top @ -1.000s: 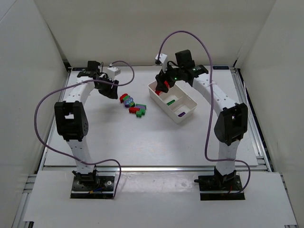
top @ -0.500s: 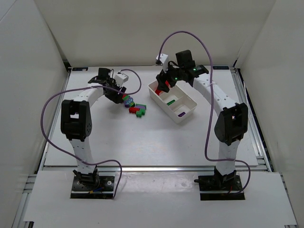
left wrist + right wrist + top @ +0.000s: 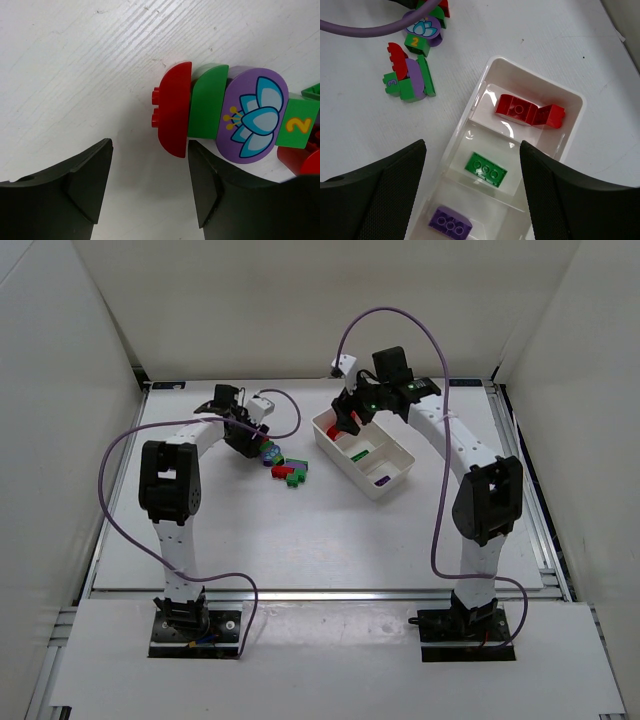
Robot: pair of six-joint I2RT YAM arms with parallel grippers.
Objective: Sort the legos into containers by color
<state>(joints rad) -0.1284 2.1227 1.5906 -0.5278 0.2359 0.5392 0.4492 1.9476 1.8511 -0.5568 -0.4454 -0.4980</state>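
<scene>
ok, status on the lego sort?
Left claw open, low at the pile, red brick just ahead. Right claw open, empty, over the tray. Tray sorted so far, one color per section. Red brick flush against a green brick; tight pick.

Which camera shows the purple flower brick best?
Left wrist: the purple flower brick is close and its print sharp. Right wrist shows it small at the top edge; top external, only a purple speck.

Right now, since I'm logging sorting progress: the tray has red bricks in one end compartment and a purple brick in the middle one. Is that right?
Not quite. In the right wrist view the middle compartment of the tray holds a green brick. The purple brick lies in the other end compartment. The red bricks are as you said.
</scene>
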